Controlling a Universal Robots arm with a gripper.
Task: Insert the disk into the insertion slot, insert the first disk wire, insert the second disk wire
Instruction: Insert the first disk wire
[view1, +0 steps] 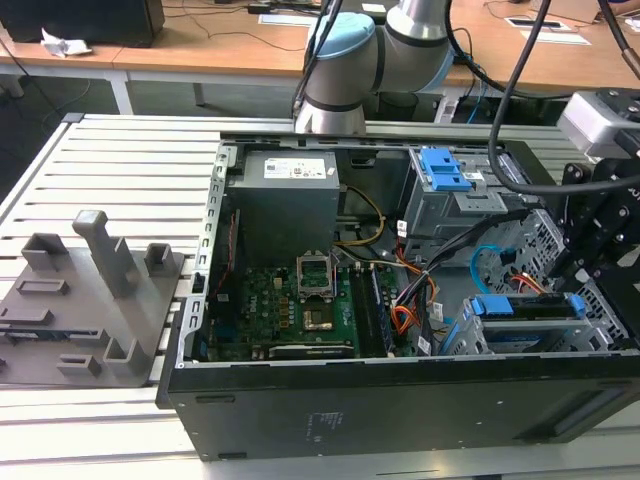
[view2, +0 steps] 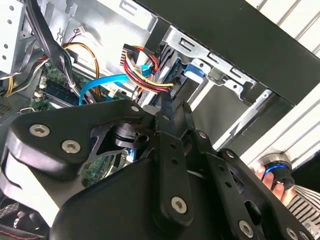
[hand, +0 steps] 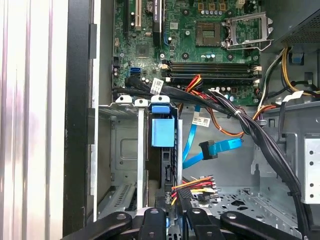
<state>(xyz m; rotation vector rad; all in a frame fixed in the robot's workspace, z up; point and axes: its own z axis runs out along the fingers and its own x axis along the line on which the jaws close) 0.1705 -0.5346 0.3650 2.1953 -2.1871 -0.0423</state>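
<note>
While the open computer case (view1: 400, 415) lies on the slatted tabletop (view1: 120, 160), the disk (view1: 525, 308) sits in the insertion slot (view1: 458, 338) at the lower right of the exterior view. Its blue carrier shows along the top of the grey cage. The gripper (view2: 166, 102) hangs just over that corner. In both wrist views its jaws are drawn together on the end of the first disk wire (hand: 195, 186), a red, yellow and black bundle, just beside the end of the disk. The second disk wire (hand: 215, 149) loops loose nearby, its flat connector apart from the disk. Higher in the exterior view, a blue latch (view1: 445, 168) tops the taller bay. On the exterior view's left a grey fixture (view1: 90, 290) stands close beside the case. In the second wrist view a person's hand (view2: 267, 175), outside the case, is at a small round thing with a blue ring.
</note>
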